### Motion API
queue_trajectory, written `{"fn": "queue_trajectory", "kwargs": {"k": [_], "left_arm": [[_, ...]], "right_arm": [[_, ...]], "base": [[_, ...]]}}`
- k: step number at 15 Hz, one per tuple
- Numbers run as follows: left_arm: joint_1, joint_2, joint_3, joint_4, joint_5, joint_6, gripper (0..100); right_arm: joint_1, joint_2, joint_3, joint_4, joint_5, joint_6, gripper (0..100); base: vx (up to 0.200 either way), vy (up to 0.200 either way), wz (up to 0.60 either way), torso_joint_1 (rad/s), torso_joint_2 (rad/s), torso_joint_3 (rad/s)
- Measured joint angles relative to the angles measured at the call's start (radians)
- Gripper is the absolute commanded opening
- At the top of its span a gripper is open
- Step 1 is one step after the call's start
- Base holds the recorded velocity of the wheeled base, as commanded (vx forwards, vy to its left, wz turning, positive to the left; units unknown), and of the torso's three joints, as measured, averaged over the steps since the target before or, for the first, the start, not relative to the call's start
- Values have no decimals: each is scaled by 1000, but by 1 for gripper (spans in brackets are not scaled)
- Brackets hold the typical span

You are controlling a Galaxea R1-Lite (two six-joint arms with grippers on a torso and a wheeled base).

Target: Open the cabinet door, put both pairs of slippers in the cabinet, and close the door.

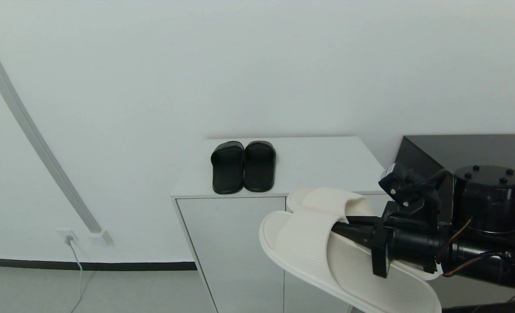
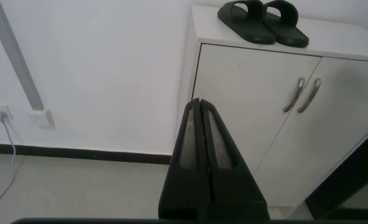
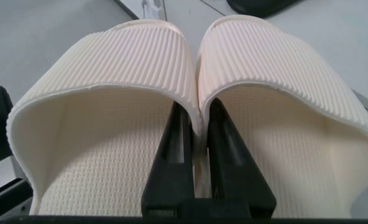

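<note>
White two-door cabinet (image 2: 246, 106) stands shut, its upright metal handles (image 2: 302, 94) facing the left gripper (image 2: 200, 102), which is pressed together and empty. Right gripper (image 3: 199, 112) pinches the pair of cream ribbed slippers (image 3: 134, 68) by their adjoining straps. The door is judged to fall to the left arm.

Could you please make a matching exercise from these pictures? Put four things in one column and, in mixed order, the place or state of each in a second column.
Things
1. black slippers
2. white slippers
3. cabinet doors
4. left tool

Places or states
A. fingers pressed together, holding nothing
B. lying side by side on the cabinet top
C. closed, handles next to each other
D. clamped in the right tool, off the ground

Pairs: 1-B, 2-D, 3-C, 4-A
</note>
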Motion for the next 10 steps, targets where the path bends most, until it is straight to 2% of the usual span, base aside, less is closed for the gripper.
{"fn": "queue_trajectory", "kwargs": {"k": [4, 10], "left_arm": [[0, 0, 0, -1, 0, 1, 0], [0, 0, 0, 0, 0, 3, 0]], "right_arm": [[-1, 1, 13, 0, 6, -16, 0], [2, 18, 16, -14, 7, -19, 0]], "base": [[0, 0, 0, -14, 34, 20], [0, 0, 0, -203, 499, 277]]}}
